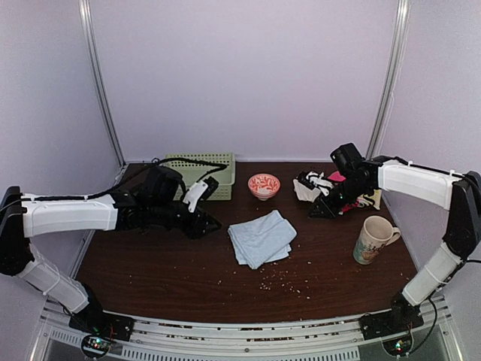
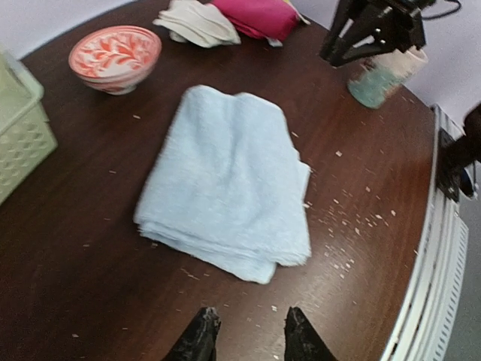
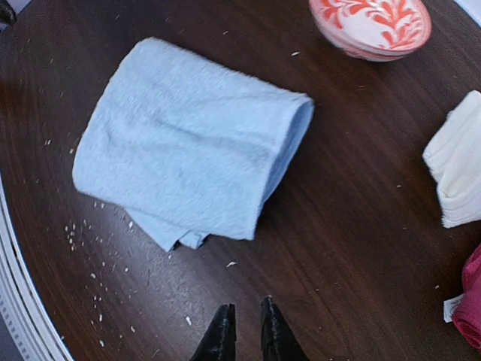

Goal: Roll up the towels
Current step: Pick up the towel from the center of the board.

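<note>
Top view: several towels. The pale blue towel [image 1: 261, 238] lies folded mid-surface [image 1: 150, 278], its long axis slanting near-left to far-right, with bare room all round. The off-white towel [image 1: 307, 189] lies beside the right claw [image 1: 325, 209].
Left wrist view: left claw [image 2: 248, 335] released, empty, near the towel's edge.
Right wrist view: right claw narrowly parted, empty.

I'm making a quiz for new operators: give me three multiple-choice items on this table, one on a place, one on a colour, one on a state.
1. Where does the mug stand? A back left corner B front centre C the table's right side
2. What colour is the bowl's pattern? A red B blue C green
3. How does the pale blue towel lie? A rolled B folded flat C draped off an edge
Key: C, right of the towel; A, red leaves on white; B, stacked layers show.
</note>
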Tool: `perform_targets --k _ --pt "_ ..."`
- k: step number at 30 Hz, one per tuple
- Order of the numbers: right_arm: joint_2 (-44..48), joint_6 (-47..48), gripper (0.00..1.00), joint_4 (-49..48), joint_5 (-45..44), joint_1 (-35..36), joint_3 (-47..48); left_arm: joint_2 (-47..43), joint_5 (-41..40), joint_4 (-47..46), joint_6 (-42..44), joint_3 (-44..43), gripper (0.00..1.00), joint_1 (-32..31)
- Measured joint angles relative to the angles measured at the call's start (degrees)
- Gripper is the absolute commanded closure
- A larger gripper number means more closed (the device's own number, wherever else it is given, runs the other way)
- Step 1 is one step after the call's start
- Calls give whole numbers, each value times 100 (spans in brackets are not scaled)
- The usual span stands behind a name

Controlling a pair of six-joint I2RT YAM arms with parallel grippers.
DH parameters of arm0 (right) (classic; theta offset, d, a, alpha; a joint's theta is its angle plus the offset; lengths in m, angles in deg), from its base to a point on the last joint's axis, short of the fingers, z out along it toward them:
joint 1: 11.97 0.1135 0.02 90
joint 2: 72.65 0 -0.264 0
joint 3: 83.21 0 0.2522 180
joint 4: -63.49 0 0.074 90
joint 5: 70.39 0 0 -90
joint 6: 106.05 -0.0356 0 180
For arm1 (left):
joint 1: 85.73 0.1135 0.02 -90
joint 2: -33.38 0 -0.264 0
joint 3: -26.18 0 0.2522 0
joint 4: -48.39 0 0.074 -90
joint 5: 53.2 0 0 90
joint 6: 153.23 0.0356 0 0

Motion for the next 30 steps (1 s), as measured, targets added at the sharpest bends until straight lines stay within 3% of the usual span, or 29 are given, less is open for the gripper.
perform_targets --k 3,5,7,9,14,24,28,30 --pt "107 601 84 101 63 407 -409 146 562 -26 105 120 63 -203" --pt "103 852 76 74 -52 826 -721 262 791 -175 109 234 57 -271" --pt "96 1099 62 17 -262 1248 -994 330 890 -420 76 470 51 -267" --pt "42 1211 59 -55 -459 1563 -1078 341 903 -708 -4 765 48 -254" --pt "-415 1423 59 -525 -984 1932 -929 354 863 -1266 -352 1401 47 -251" --pt "-1178 1556 60 -1010 -1617 2026 -564 286 509 -1974 -741 1749 47 -247" --pt "-1469 1550 66 -1027 -1681 2026 -369 286 448 -2079 -778 1764 47 -247" --pt "-1523 1554 76 -1012 -1674 2026 -286 286 391 -2098 -787 1786 47 -247"
